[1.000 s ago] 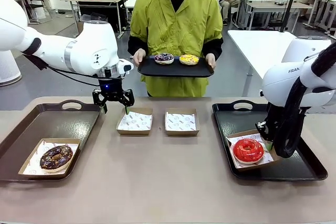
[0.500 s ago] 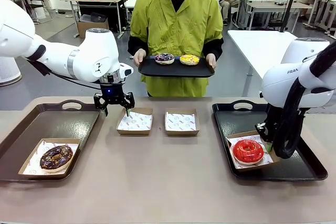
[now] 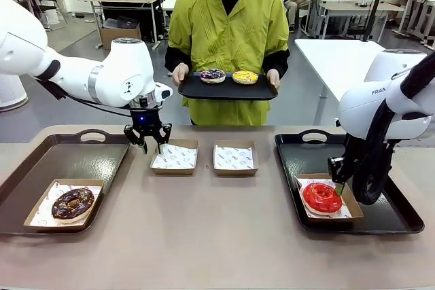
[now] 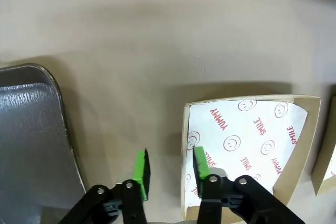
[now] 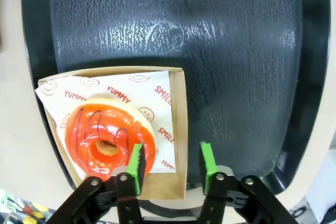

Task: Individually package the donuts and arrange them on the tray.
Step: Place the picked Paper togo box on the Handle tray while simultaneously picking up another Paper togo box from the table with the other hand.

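The red donut (image 3: 321, 196) lies boxed at the front left corner of the right tray (image 3: 380, 168), and the chocolate donut (image 3: 72, 203) lies boxed at the front right of the left tray (image 3: 68, 161). So half seems done. The purple donut (image 3: 212, 75) and the yellow donut (image 3: 245, 77) lie unboxed on the person's tray (image 3: 197, 89). Two empty boxes (image 3: 235, 157) stand mid-counter. The right hand (image 5: 171, 160) is spread astride the red donut's box wall. The left hand (image 4: 169, 166) is closing over the left empty box's edge.

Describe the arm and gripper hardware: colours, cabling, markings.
Both arms are white with rounded shells. The left arm has a grey ring at one joint, a thin black cable beneath it and a blue light at the wrist. The right arm carries dark FRAN lettering and a thick black hose. The left gripper and right gripper are black linkages with green pads.
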